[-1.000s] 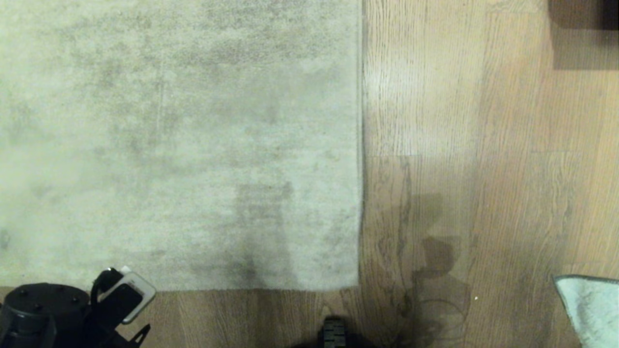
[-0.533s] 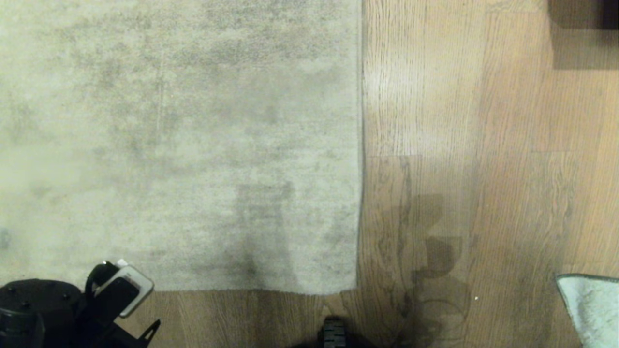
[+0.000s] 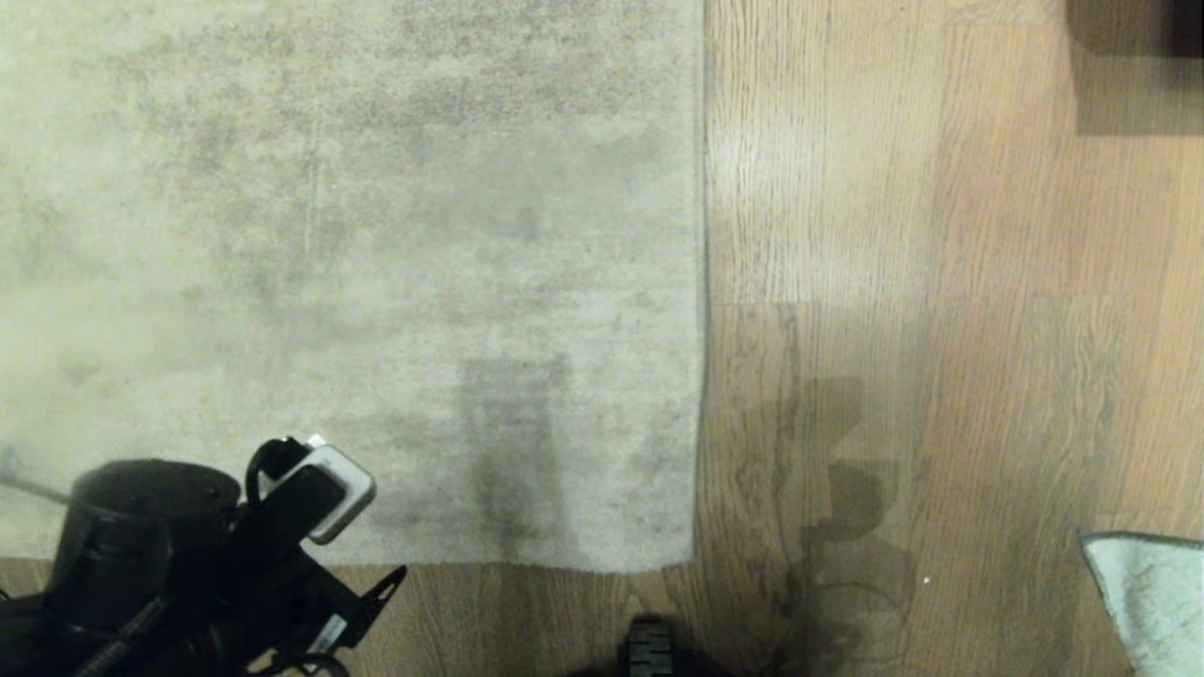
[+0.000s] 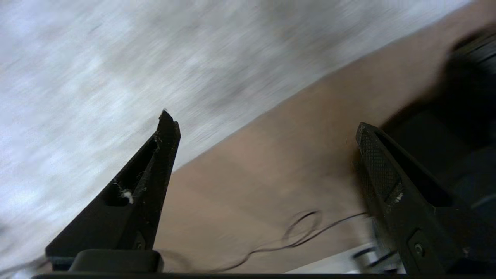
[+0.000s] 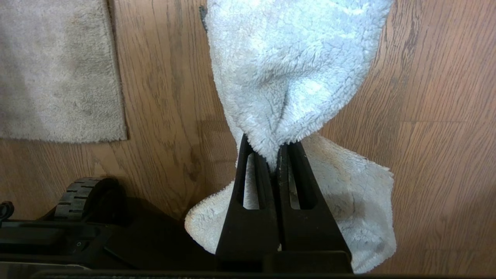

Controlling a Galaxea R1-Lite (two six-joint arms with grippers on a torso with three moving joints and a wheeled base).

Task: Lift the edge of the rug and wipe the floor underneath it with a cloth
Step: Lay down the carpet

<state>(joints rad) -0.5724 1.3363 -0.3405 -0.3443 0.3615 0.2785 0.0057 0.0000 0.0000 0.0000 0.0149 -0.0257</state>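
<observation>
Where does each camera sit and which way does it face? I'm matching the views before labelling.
Head: high, looking down at the rug edge, floor, cloth; left gripper shows.
Left wrist: behind the open left gripper, facing the rug edge.
Right wrist: behind the right gripper, shut on the cloth, facing floor.
Shared: all three show rug and floor.

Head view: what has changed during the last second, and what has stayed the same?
The left gripper, open and empty, moved up the picture, over the near rug edge. Unchanged: the rug lies flat, the right gripper holds the cloth above the floor.
</observation>
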